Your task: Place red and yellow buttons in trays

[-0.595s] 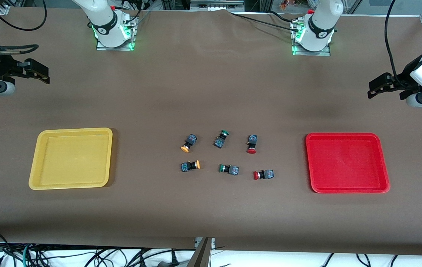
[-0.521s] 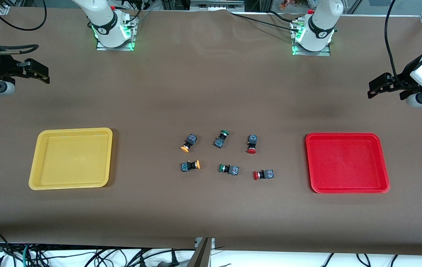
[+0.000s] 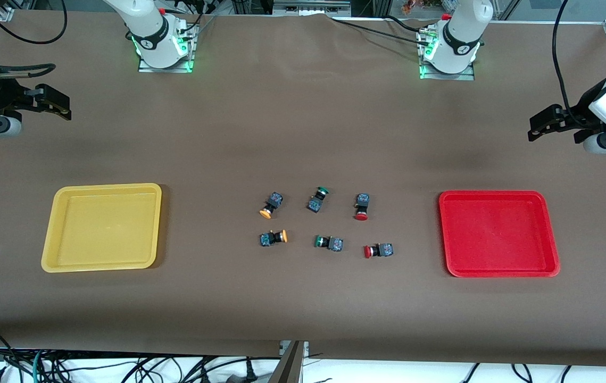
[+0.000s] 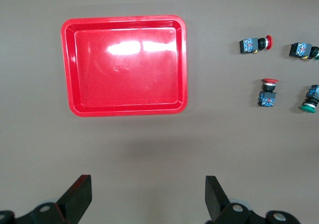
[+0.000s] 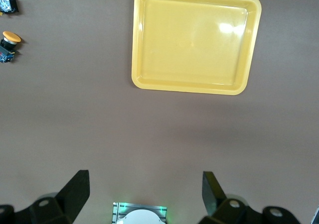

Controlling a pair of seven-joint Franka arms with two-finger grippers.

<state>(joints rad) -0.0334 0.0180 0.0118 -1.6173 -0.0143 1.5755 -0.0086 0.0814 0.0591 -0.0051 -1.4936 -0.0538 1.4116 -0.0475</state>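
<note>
Meanwhile both sets of fingers, left gripper (image 4: 144, 199) and right gripper (image 5: 144, 196), hang spread, well apart from the buttons (image 3: 326, 221).

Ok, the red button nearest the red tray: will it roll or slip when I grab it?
The red button lies on its side, so its round cap may let it pivot if nudged. Its blocky dark body probably resists rolling and gives flat faces to pinch. It looks small, rigid and likely light, so an off-centre close could skid it across the table.

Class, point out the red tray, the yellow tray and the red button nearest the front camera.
red tray (image 3: 498, 234), front view, bare floor.
yellow tray (image 3: 103, 227), front view, bare floor.
red button (image 3: 378, 250), front view, middle.
</note>
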